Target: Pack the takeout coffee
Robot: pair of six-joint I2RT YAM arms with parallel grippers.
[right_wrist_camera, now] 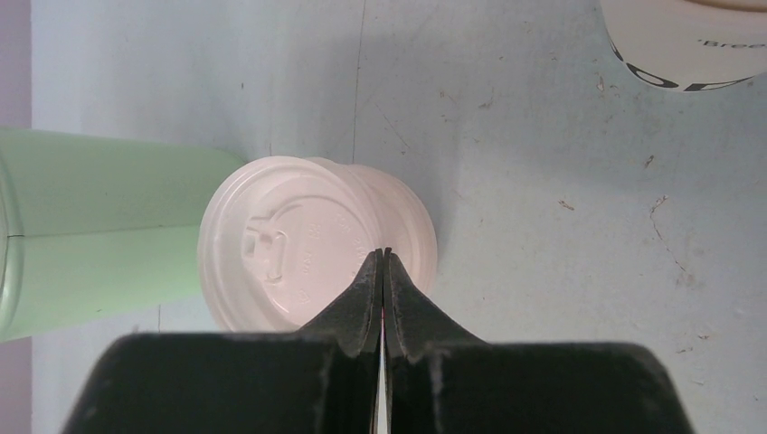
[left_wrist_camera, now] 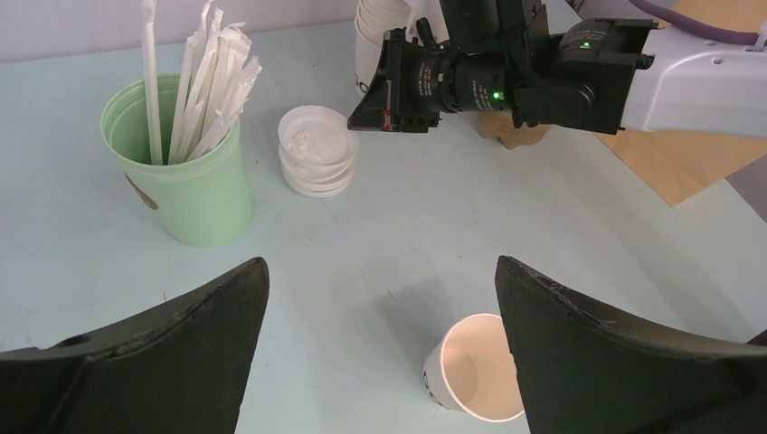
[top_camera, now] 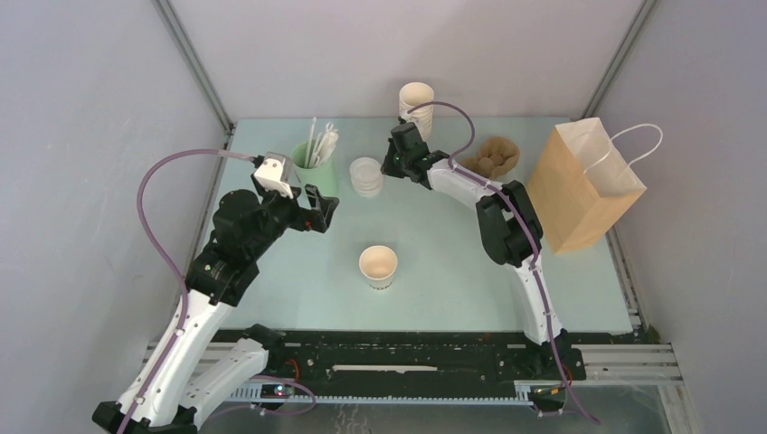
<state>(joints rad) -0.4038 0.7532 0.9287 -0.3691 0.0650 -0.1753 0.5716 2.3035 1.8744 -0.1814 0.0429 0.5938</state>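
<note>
White lids (right_wrist_camera: 307, 244) sit stacked under the right pincer (right_wrist_camera: 384, 258), pressed together (left pincer (left_wrist_camera: 382, 267) spread, near the open cup (left_wrist_camera: 475, 366)).

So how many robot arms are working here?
2: the left arm beside the green cup, the right arm reaching over the stack of lids. None looks hidden.

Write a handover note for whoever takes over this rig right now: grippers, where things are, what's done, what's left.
Left gripper: open, empty, over the table near the paper cup.
Right gripper: shut at the top lid of the lid stack; grip unconfirmed.
Paper cup: upright mid-table, lidless.
Paper bag: standing far right.
Done: nothing packed.
Left: lid the cup, bag it.
</note>
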